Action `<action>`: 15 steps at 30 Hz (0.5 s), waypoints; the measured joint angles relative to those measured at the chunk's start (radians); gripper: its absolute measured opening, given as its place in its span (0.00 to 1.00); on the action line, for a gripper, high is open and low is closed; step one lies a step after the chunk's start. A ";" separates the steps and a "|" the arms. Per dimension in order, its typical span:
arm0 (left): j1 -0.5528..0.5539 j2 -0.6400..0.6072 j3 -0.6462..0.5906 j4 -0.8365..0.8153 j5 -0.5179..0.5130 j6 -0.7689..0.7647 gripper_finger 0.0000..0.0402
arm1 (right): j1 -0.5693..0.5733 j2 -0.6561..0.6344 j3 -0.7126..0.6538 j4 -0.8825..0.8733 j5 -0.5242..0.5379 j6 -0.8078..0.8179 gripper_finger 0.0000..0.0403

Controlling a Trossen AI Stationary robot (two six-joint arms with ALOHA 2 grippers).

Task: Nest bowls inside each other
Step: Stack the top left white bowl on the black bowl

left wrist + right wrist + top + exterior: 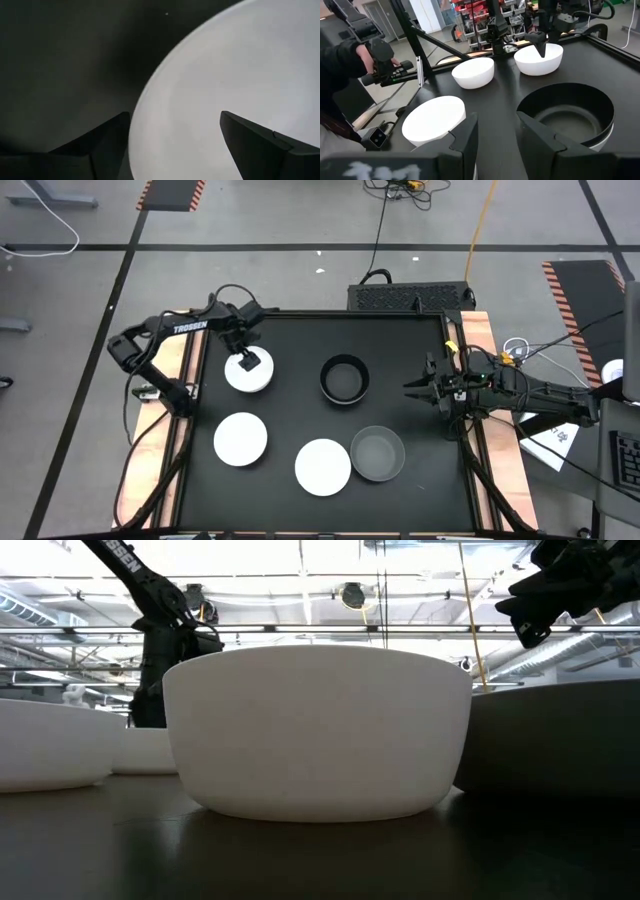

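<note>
Nearest the low camera sits a white bowl [318, 735] on the black worktop [300, 360]. Taking the black bowl [344, 378] as landmark: left of it, the left pincer [246, 362] hangs spread astride the rim of another white bowl [249, 372], one finger inside, one outside, not yet clenched. Right of the black bowl, the right pincer [415, 387] waits, released, clearly farther from that white bowl.

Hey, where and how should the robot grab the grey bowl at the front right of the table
Grip the grey bowl by its rim, coming straight down, one finger inside the wall and one outside. It sits upright and open. The rim toward the right gripper looks freest, since a white bowl sits close against the opposite side.
</note>
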 joint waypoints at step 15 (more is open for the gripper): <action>0.000 0.000 0.000 0.005 -0.001 0.018 0.42 | 0.000 0.000 0.000 0.000 0.000 -0.003 0.30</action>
